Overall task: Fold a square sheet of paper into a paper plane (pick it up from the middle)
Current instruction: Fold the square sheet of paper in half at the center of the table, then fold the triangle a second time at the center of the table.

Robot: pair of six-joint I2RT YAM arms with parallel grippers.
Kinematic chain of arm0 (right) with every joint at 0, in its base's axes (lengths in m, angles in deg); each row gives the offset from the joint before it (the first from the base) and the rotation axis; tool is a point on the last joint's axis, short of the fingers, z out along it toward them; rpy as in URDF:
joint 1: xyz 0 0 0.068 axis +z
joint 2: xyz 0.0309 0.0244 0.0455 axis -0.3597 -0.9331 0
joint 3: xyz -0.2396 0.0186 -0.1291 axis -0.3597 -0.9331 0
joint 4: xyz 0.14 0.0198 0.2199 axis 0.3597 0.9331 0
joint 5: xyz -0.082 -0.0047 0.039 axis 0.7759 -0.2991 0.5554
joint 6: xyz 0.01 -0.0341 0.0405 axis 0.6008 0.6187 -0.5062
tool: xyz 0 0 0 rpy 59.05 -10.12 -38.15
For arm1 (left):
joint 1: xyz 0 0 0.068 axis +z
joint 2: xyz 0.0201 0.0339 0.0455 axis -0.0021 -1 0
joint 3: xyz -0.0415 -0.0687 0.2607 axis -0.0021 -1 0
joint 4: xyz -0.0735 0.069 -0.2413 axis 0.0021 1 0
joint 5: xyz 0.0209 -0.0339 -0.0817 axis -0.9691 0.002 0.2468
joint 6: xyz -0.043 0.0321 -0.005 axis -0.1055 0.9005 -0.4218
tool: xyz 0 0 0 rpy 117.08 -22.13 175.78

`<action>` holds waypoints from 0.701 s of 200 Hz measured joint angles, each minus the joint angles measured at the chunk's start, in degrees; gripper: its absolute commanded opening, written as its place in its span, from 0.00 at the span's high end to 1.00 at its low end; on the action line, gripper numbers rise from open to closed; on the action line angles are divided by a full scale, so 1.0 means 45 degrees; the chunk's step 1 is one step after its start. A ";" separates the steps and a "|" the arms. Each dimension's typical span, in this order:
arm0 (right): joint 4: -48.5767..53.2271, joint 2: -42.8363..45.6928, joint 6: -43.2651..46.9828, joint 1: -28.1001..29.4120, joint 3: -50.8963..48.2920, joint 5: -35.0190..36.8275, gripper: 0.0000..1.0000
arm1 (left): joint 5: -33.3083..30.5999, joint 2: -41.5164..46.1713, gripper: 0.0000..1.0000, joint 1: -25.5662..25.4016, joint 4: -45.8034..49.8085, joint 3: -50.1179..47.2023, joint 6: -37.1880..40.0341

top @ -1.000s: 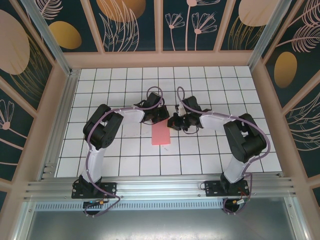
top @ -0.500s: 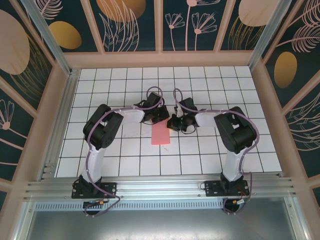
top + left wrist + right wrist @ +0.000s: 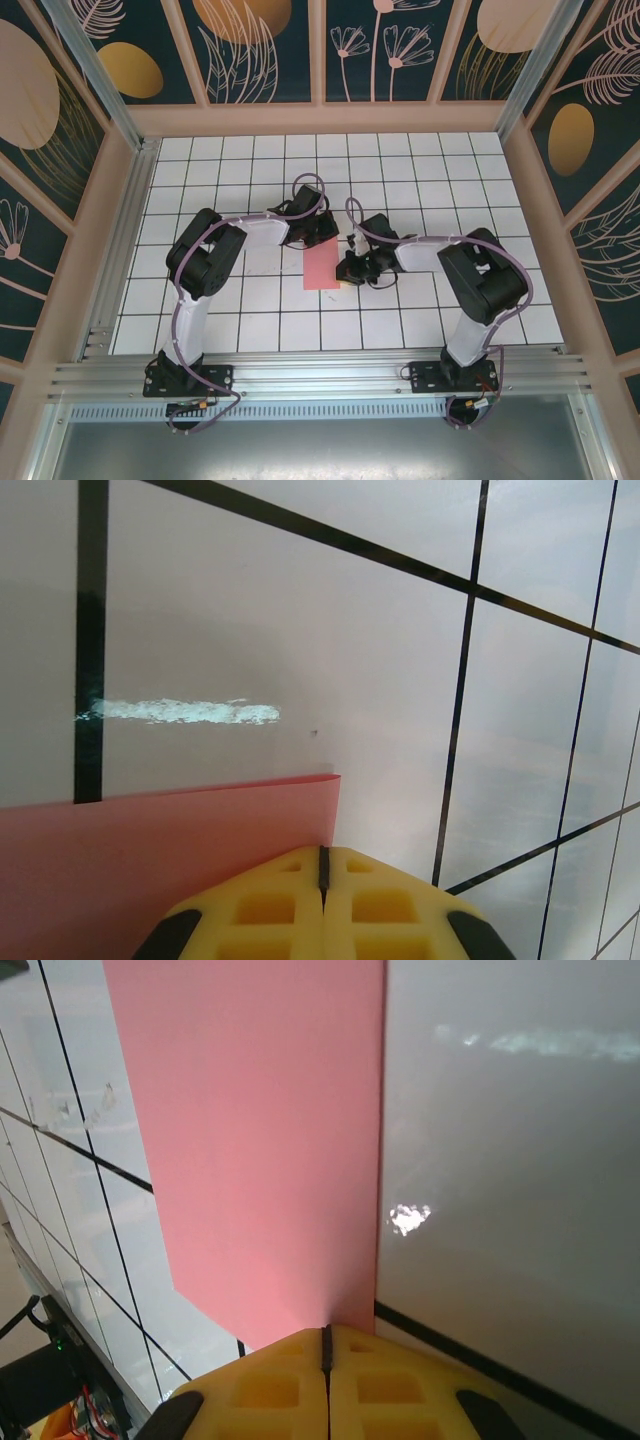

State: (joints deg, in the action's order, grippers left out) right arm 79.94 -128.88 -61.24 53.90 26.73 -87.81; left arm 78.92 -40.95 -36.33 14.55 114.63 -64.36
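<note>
Top external: square sheet of paper [image 3: 322,268], folded, runs up-frame — left gripper [image 3: 318,237] at its upper edge, right gripper [image 3: 347,270] at its right — both with fingers pressed together.

floor: white gridded tiles [image 3: 250,325] | walls: dark floral panels [image 3: 260,50] | frame: aluminium rails [image 3: 320,375]

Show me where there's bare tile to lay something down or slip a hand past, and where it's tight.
Crowded: the middle, where the left gripper and right gripper meet at the paper. Bare: the far tile rows between them and the back wall, and the near strip between the paper and the front rail.
</note>
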 measured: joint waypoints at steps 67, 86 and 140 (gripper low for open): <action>0.1302 0.1559 -0.0117 0.0257 -0.0743 0.0219 0.83 | 0.0049 0.0015 0.87 0.0005 0.0005 0.0010 0.0073; 0.1651 0.2307 -0.0092 0.0262 -0.0219 0.0894 0.76 | 0.0073 0.0063 0.73 0.0005 0.0165 0.0165 0.0219; 0.1661 0.2234 0.0525 0.0228 0.2035 0.3876 0.66 | 0.0296 0.2453 0.52 0.0641 0.0476 -0.0049 0.0248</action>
State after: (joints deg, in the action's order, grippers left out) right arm 87.41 -118.82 -58.88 54.93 35.89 -70.37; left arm 80.25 -29.92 -33.44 16.69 114.41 -63.25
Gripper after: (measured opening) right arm 0.328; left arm 0.450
